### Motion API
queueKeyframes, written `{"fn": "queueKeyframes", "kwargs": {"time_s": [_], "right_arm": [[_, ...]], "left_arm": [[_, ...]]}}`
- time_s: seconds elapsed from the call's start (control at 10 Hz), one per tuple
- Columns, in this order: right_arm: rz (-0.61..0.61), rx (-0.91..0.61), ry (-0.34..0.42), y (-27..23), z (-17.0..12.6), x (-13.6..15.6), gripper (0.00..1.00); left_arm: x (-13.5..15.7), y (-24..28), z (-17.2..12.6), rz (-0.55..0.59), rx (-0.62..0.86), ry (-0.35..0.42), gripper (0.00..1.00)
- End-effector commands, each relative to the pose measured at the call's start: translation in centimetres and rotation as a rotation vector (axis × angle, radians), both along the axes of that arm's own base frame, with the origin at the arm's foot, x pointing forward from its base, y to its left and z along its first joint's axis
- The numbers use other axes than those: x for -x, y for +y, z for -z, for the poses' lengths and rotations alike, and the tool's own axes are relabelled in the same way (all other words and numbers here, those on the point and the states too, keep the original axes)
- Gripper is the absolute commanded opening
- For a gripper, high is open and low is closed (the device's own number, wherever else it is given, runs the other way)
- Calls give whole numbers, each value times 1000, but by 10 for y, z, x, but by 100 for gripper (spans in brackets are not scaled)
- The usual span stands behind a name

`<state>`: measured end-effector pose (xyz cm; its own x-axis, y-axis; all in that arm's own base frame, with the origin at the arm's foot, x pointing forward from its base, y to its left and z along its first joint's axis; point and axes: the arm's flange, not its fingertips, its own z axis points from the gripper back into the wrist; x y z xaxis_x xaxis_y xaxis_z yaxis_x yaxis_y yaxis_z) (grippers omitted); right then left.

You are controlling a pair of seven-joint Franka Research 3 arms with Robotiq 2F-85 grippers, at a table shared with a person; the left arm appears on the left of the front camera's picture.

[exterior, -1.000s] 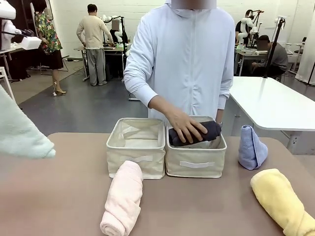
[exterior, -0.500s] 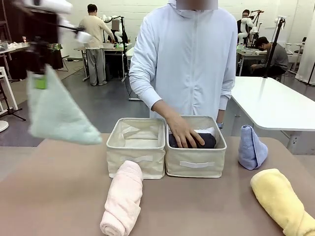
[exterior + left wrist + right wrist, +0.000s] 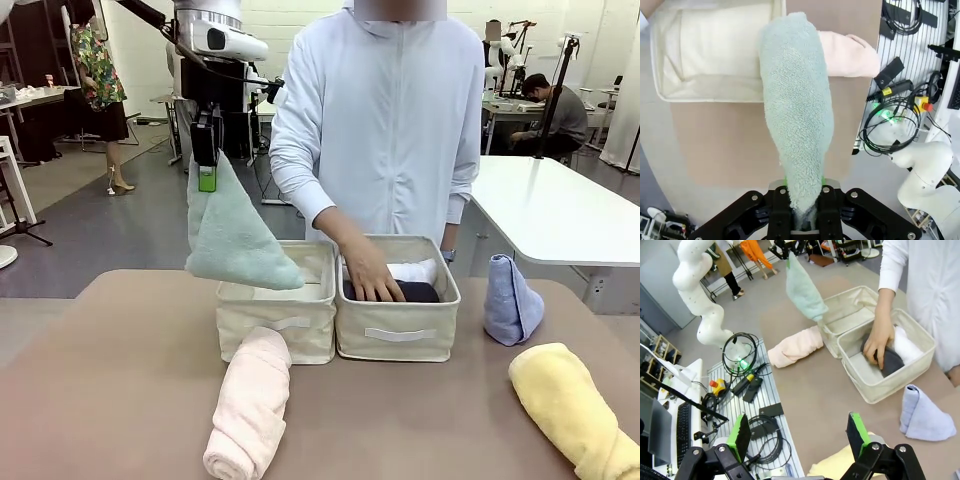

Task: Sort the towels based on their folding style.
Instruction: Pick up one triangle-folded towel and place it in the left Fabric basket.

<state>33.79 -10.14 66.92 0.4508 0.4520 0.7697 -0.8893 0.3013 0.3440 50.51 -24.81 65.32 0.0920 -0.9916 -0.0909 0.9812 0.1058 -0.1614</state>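
Note:
My left gripper (image 3: 207, 172) is shut on the tip of a grey-teal cone-folded towel (image 3: 236, 240), which hangs over the left rim of the left beige bin (image 3: 276, 322). From the left wrist, that towel (image 3: 797, 115) dangles from the gripper (image 3: 802, 220) above the bin's edge (image 3: 715, 95). The person's hand (image 3: 368, 275) presses a dark grey roll (image 3: 418, 292) beside a white one (image 3: 410, 270) in the right bin (image 3: 398, 340). On the table lie a pink roll (image 3: 250, 400), a yellow roll (image 3: 570, 405) and a light blue cone (image 3: 512, 300). My right gripper (image 3: 799, 435) stands open, high above the table.
The person stands at the far side, right behind the two bins. A white table (image 3: 560, 205) stands off to the right. Cables and an emergency-stop box (image 3: 747, 382) lie on a rack beside the near table edge. The far left of the brown tabletop (image 3: 110, 380) is bare.
My left arm has swung the grey-teal towel from the far left over to the left bin. The person's hand has pushed the dark grey roll down into the right bin.

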Motion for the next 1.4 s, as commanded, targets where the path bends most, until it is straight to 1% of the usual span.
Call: {"fn": "queueKeyframes", "kwargs": {"time_s": [0.0, 0.3, 0.4, 0.5, 0.6, 0.7, 0.9, 1.1, 1.3], "right_arm": [[-11, -30, -15, 0, -1, -1, 100], [-11, -30, -15, 0, -1, -1, 100], [-11, -30, -15, 0, -1, -1, 100], [-11, -30, -15, 0, -1, -1, 100], [-11, -30, -15, 0, -1, -1, 100], [-11, -30, -15, 0, -1, -1, 100], [-11, -30, -15, 0, -1, -1, 100], [-11, -30, -15, 0, -1, -1, 100], [-11, -30, -15, 0, -1, -1, 100]], "left_arm": [[9, 5, -3, -6, -9, 1, 16], [9, 5, -3, -6, -9, 1, 16], [1, 1, 0, -1, -4, 2, 16], [-9, -12, 12, 106, -49, -93, 16], [-16, -27, 25, 186, -101, -163, 16], [-23, -37, 35, 196, -113, -189, 16], [-38, -47, 52, 164, -78, -228, 16], [-48, -58, 61, 126, -39, -238, 16], [-52, -73, 71, 130, -45, -223, 16]]}}
